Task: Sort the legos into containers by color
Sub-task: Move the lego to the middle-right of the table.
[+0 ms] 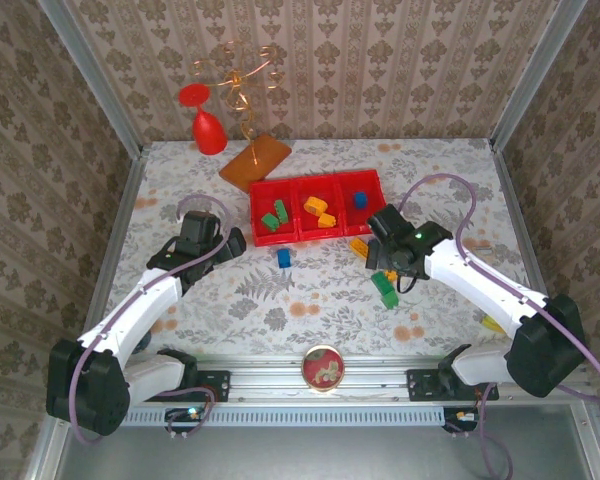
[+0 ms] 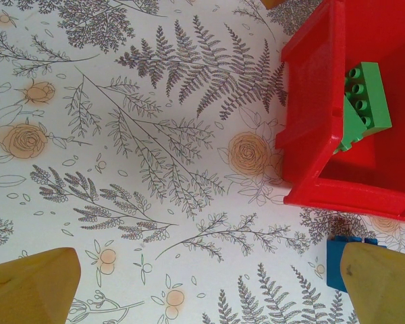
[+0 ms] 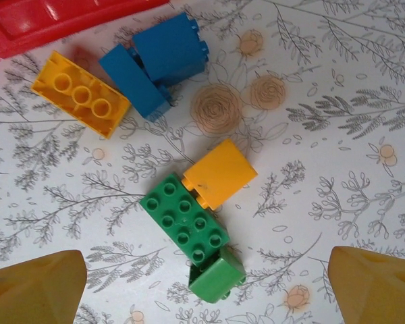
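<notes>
Halfway-ish: red tray holds some legos, loose bricks lie just outside it; left pincer and right pincer spread, empty.

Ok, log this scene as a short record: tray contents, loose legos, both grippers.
tray: red, three compartments
left compartment: green legos
middle compartment: orange-yellow legos
right compartment: blue lego
left gripper: open, empty
right gripper: open, empty
loose: single blue lego near left gripper; pile of two green, two yellow, two blue below right gripper
</notes>
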Robot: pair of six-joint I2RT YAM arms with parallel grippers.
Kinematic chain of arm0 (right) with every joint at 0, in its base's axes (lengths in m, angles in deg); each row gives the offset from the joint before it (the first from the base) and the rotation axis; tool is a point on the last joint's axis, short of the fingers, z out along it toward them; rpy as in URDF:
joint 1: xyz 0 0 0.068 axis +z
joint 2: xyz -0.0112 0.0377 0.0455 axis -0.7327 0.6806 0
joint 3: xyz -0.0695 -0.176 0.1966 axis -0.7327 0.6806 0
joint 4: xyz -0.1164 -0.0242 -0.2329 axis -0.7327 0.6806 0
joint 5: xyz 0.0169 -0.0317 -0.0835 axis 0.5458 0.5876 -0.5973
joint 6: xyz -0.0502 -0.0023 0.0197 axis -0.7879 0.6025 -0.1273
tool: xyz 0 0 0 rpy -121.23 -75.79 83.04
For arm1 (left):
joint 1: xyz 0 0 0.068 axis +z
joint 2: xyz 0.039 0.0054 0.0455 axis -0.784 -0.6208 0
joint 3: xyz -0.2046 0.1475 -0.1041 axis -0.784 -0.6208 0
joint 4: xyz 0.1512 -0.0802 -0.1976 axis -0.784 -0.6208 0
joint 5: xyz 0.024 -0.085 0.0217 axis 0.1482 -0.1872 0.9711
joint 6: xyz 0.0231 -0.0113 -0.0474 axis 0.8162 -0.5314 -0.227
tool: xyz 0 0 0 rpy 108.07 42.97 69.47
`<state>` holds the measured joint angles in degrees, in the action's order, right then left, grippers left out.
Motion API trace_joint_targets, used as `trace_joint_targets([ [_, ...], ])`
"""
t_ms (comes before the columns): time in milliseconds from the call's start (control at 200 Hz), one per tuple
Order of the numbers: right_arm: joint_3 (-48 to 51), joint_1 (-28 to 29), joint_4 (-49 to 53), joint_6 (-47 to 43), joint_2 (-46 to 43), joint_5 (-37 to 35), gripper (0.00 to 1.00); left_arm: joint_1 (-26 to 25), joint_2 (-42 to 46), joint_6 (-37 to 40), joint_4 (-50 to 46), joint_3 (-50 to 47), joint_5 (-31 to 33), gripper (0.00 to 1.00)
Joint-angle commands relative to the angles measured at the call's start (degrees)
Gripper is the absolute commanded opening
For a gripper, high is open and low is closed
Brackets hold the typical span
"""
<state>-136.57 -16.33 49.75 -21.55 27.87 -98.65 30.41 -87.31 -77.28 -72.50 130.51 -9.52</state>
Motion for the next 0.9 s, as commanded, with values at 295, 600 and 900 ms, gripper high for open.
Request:
trace_joint_targets([
  [295, 2.0, -1.5, 0.4, 0.5, 0.0, 4.4, 0.88, 0.8, 0.3, -0.1, 0.2, -0.5, -0.6, 1.0],
  [600, -0.7, -5.3, -3.9, -3.2, 5.5, 6.0, 0.88, 0.9, -0.2, -0.2, 0.5, -0.6, -0.8, 1.0],
  [900, -4.7, -9.1, -8.4, -5.8, 13.4, 6.3, 0.91, 1.0, -0.8, -0.2, 0.4, -0.5, -1.0, 1.0],
])
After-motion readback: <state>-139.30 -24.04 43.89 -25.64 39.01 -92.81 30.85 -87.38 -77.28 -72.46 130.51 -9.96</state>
